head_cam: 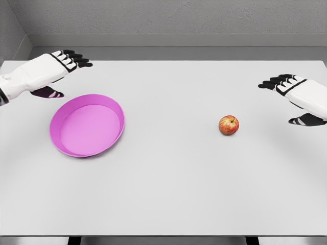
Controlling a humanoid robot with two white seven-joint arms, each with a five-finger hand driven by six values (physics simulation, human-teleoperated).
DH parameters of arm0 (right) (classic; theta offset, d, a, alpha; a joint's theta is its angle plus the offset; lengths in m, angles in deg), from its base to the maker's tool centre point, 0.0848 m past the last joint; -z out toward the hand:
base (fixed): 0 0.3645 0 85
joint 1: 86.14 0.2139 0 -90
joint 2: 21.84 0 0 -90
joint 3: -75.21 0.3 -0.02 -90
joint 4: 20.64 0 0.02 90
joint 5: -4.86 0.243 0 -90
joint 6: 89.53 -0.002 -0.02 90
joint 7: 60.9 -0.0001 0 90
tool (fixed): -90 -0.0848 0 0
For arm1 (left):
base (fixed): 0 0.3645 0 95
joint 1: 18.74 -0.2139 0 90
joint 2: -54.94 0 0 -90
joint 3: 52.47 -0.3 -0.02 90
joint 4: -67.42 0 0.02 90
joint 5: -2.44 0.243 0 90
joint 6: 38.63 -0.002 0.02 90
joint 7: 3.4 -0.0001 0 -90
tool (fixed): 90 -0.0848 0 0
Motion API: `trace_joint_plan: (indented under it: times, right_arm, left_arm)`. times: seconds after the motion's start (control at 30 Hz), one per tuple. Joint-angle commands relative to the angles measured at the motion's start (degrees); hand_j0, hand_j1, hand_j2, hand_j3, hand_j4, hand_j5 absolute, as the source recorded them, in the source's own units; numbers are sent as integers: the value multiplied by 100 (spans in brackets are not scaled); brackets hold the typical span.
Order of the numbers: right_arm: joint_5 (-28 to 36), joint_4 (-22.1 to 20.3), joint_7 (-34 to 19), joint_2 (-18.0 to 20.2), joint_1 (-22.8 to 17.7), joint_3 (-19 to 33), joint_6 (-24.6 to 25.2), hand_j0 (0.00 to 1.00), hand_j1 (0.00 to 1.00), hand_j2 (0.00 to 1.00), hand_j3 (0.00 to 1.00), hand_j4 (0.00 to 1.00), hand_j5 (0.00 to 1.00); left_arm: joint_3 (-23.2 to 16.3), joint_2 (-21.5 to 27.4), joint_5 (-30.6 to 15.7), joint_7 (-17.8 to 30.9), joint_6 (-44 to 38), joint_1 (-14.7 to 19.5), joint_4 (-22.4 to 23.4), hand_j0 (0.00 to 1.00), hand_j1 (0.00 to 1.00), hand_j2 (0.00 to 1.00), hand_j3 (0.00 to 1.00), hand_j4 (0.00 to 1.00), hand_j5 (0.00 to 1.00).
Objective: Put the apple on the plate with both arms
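So a flat, matte white table (168, 194) is seen from above, smooth all over with no texture to speak of, and a grey wall with a rough, concrete-like finish is visible behind its far edge. The apple (229, 125) is sat on the bare tabletop right of centre, small and round, mottled red and yellow with a slightly glossy skin and a little dimple at the top where the stem is. The plate (87, 125) is placed well apart from it on the left side of the table, a round, shallow dish in bright pink-magenta, plastic-looking, with a raised rim and a paler flat bottom, and nothing is held in it. The left hand (64, 61) is held above the table at the far left, just behind the plate, white hard-shell panels over the back of it and black jointed fingers stretched out flat and slightly spread, nothing gripped, the black thumb held lower down beneath. The right hand (286, 84) is brought in from the right edge, same white casing and black segmented fingers, also extended and relaxed with nothing grasped, its thumb seen lower down near the edge. It's kept near the apple but clearly apart from it, not touching, and the apple is untouched by either hand
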Motion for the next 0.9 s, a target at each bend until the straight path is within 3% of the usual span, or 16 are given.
trace_joint_plan:
  times: [0.0,0.17,0.27,0.33,0.4,0.53,0.7,0.87]
  right_arm:
    - [18,-1,-15,8,0,-1,2,100,100,100,100,100,100]
    - [36,-1,-24,-53,9,-10,2,100,100,100,100,100,100]
    - [45,-1,-595,-176,79,-54,72,100,100,100,100,100,100]
    - [36,-1,-938,-281,351,-343,326,100,100,100,100,100,100]
    - [45,8,-1228,-519,984,-1099,581,100,100,100,100,100,100]
    - [54,34,-1255,-853,1599,-2066,1117,100,100,100,100,100,100]
    - [54,60,-1281,-915,1740,-2181,1179,100,100,100,100,100,100]
    - [62,60,-1984,-1064,1960,-2356,1627,100,100,100,100,100,100]
  left_arm:
    - [7,31,-38,-2,-3,0,0,100,100,100,100,100,100]
    - [15,31,-47,-2,-3,0,-8,100,100,100,100,100,100]
    - [24,31,-64,-2,-3,0,-35,100,100,100,100,100,100]
    - [15,31,-38,-2,-3,-9,-105,100,100,100,100,100,100]
    - [15,31,-38,-2,-3,-18,-123,100,100,100,100,100,100]
    - [15,31,-38,-2,-3,-26,-237,100,100,100,100,100,100]
    - [15,31,-20,7,-3,-26,-228,100,100,100,100,100,100]
    - [15,31,-12,7,-3,-18,-219,100,100,100,100,100,100]
